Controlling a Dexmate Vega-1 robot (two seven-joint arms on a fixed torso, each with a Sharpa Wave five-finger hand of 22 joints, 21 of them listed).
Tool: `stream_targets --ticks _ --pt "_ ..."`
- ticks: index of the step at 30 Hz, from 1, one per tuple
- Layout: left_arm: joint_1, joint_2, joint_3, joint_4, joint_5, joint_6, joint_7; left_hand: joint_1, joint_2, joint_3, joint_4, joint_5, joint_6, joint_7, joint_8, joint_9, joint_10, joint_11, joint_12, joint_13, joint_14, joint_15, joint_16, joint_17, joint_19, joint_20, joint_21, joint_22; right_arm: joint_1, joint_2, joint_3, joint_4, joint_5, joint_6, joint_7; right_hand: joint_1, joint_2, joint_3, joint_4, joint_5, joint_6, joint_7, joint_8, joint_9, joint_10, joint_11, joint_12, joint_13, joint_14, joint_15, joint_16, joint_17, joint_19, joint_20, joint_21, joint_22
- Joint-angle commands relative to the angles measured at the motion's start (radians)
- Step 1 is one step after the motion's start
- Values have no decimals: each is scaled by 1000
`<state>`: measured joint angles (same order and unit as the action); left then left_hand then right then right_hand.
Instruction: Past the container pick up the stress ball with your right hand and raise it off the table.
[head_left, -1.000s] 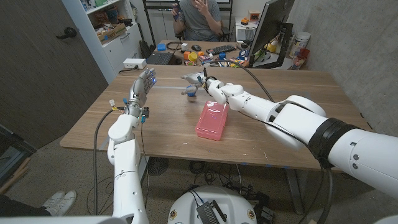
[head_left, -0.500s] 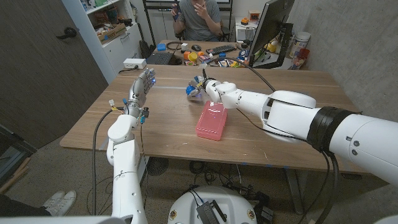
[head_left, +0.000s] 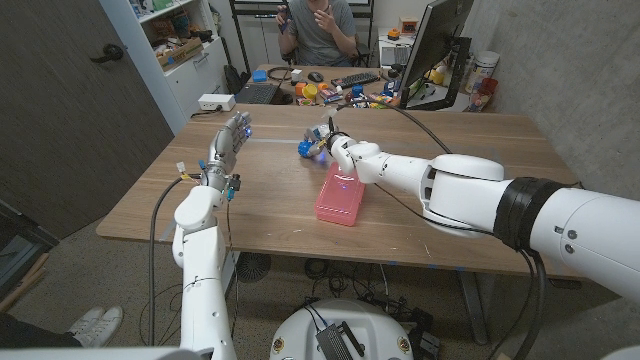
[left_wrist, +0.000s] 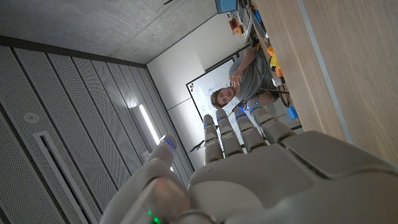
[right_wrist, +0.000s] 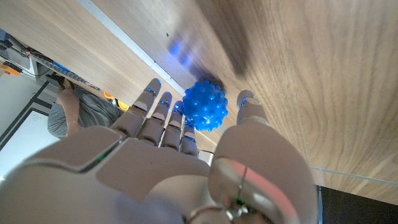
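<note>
A blue spiky stress ball (head_left: 304, 147) (right_wrist: 205, 113) sits on the wooden table (head_left: 450, 220) beyond the pink container (head_left: 341, 193). My right hand (head_left: 326, 141) (right_wrist: 180, 155) reaches past the container and is low at the ball. Its fingers (right_wrist: 163, 112) are stretched out on one side of the ball and the thumb (right_wrist: 245, 102) on the other. I cannot tell whether they press on it. My left hand (head_left: 229, 137) (left_wrist: 249, 168) is raised over the table's left part, fingers pointing forward, holding nothing.
A person (head_left: 318, 22) sits behind the table at a cluttered desk with a keyboard (head_left: 355, 78) and a monitor (head_left: 440, 45). A white power strip (head_left: 216, 101) lies at the table's far left corner.
My right hand has come down from above the ball and closed in around it, and the forearm has sunk over the container. The left arm has stayed still.
</note>
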<state>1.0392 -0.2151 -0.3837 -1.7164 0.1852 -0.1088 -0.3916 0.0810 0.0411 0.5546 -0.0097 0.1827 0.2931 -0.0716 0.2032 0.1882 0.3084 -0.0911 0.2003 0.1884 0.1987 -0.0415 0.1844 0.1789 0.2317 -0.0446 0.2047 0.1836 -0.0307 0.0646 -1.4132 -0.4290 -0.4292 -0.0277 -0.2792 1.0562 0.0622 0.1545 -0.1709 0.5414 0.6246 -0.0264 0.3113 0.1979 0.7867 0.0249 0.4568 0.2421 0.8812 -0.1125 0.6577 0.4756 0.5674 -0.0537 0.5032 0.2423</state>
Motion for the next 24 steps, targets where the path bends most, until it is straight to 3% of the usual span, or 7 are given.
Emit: stream_targets --ticks 1,6,12,19,20,22,24 --pt "9 -4 1 -2 -8 -9 2 -1 9 8 -1 0 3 0 0 5 8 1 6 4 -3 -68 4 3 -2 -25 3 2 -54 -24 57 2 -30 76 -185 75 8 -7 4 10 232 -102 40 13 322 -218 170 126 30 -126 29 43 -1 -39 27 15" --pt "10 -5 2 -1 -10 -10 2 -2 9 8 0 -1 -2 -2 -2 5 8 0 6 4 -3 -69 4 3 -2 -24 3 2 -71 -43 104 -11 -35 115 -238 119 8 -11 12 3 370 -115 104 37 344 -214 176 154 34 -126 37 76 -17 -38 54 29" --pt "12 -6 2 -1 -13 -11 -1 -3 9 8 0 -1 -5 -4 -4 5 8 -1 6 4 -4 -67 4 4 -2 -25 3 2 -62 -20 145 55 -27 153 -275 121 15 -11 17 0 389 -123 114 40 350 -214 178 162 39 -126 39 84 -20 -41 61 32" --pt "9 -3 -1 4 -20 -18 -7 -4 8 8 0 -1 -7 -5 -4 5 9 -1 6 4 -5 -68 4 4 -2 -25 3 2 -62 -72 247 48 -94 295 -496 124 17 -13 20 -3 391 -120 119 45 350 -213 178 169 41 -126 40 90 -22 -41 67 35" --pt "9 -3 -1 4 -20 -18 -7 -5 8 8 0 -1 -7 -6 -4 5 8 0 6 4 -5 -68 4 4 -2 -25 3 2 -64 -69 262 50 -109 297 -495 124 17 -13 19 -4 392 -119 120 46 351 -214 179 170 41 -126 40 90 -22 -41 68 35" --pt "6 -2 2 5 -23 -23 -11 -5 8 8 0 -1 -8 -4 -5 5 8 -1 6 4 -5 -68 4 4 -2 -25 3 2 -81 -132 311 -52 -171 322 -565 126 16 -13 19 -4 393 -119 121 47 350 -214 178 172 40 -125 40 91 -22 -42 69 36" --pt "5 -2 5 5 -25 -24 -16 -5 8 8 0 -1 -8 -5 -5 5 9 1 6 4 -4 -69 4 4 -3 -25 3 2 -135 -218 383 -253 -222 265 -510 127 17 -13 19 -5 392 -115 123 49 352 -214 179 174 40 -126 40 93 -22 -42 71 37"
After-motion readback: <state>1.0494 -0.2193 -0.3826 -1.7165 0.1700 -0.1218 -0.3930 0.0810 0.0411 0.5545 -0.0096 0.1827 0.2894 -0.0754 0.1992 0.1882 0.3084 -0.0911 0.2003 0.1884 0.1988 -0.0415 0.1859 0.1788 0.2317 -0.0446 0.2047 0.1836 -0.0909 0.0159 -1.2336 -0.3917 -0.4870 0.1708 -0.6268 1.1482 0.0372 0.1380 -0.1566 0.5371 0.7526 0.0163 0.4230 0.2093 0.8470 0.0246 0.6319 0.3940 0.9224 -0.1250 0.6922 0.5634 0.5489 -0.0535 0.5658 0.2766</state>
